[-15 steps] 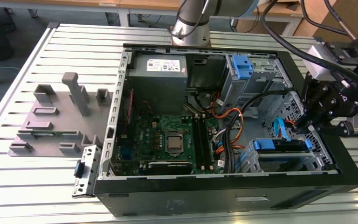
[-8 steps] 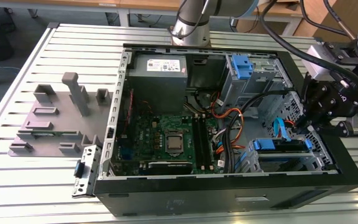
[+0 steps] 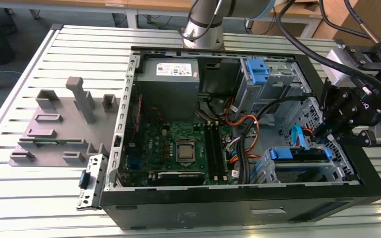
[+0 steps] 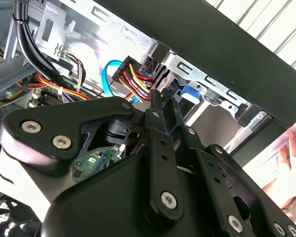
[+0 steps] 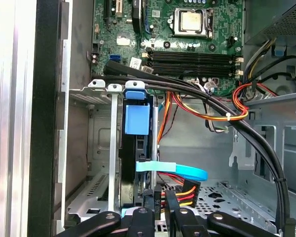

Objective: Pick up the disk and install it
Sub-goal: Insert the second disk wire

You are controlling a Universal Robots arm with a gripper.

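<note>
Blue-framed flat disk sits edge-on in steel bay w/ 1 blue cable; black gripper jaws narrow, beside its connector end.

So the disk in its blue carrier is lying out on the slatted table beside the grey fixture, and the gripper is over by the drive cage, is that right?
Not quite. The disk in its blue carrier stands edge-on in the drive cage inside the computer case, as the first wrist view shows, not on the slatted table. The gripper is indeed at that cage.
</note>
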